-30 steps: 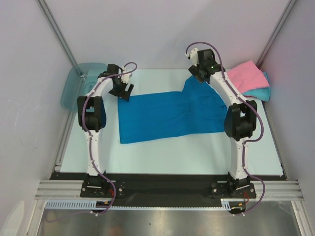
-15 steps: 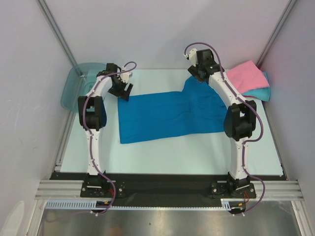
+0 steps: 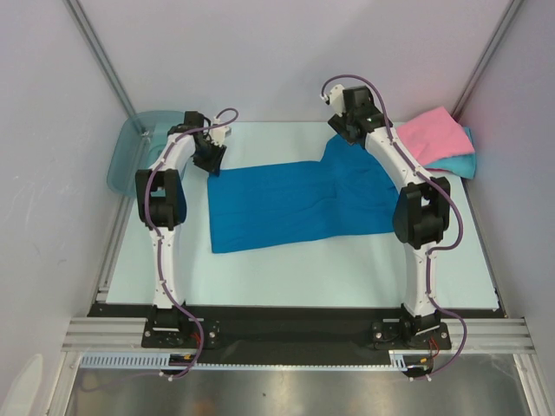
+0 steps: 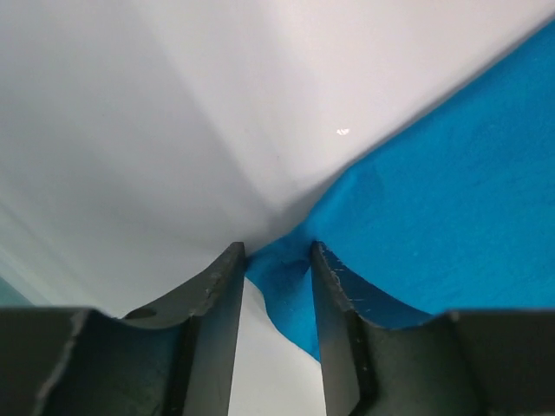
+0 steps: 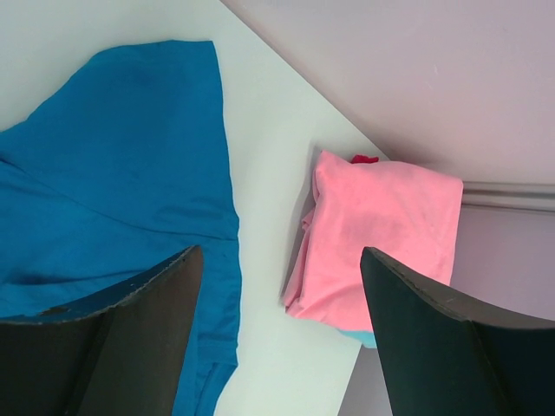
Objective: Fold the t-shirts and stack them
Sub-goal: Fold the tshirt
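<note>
On the pale table (image 3: 286, 277), between white walls (image 3: 260, 52), the deep blue t-shirt (image 3: 286, 204) lies spread. To its right the pink t-shirt (image 3: 434, 134) rests on the turquoise t-shirt (image 3: 461, 165); to its left stands a teal bin (image 3: 130, 152).

In the left wrist view, the left gripper (image 4: 277, 260) is closing on the blue shirt's corner.

In the right wrist view, the right gripper (image 5: 277, 286) hangs over that shirt's right edge, fingers wide apart.

No legible txt, labels, nos. or signs anywhere.
</note>
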Controlling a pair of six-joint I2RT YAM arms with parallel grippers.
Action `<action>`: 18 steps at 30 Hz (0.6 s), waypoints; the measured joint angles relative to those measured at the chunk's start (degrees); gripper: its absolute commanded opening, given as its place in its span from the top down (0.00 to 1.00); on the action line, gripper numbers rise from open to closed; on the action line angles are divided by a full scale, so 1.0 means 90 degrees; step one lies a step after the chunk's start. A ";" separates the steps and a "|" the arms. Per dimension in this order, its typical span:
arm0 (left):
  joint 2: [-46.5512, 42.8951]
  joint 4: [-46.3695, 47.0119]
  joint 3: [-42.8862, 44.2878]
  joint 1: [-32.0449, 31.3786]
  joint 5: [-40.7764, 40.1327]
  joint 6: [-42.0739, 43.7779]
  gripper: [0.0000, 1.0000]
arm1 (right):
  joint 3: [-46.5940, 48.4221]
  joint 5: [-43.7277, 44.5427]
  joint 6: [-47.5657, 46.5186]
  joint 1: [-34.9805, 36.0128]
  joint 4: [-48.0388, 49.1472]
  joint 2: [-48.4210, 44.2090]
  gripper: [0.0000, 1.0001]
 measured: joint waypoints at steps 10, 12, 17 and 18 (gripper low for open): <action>0.0000 -0.0063 0.0000 -0.0002 0.0075 -0.0002 0.76 | 0.0000 0.0012 -0.0046 0.0010 0.0066 0.0000 0.20; 0.0000 -0.0075 0.0000 -0.0002 0.0095 -0.0002 0.75 | 0.0000 0.0022 -0.0046 0.0012 0.0068 0.0000 0.20; 0.0000 -0.0141 0.0000 -0.0005 0.0180 -0.0029 0.38 | 0.0000 0.0044 -0.0044 0.0012 0.0070 0.0000 0.18; 0.0000 -0.0143 0.0002 -0.0007 0.0180 -0.0024 0.31 | 0.0000 0.0053 -0.0044 0.0017 0.0070 0.0000 0.18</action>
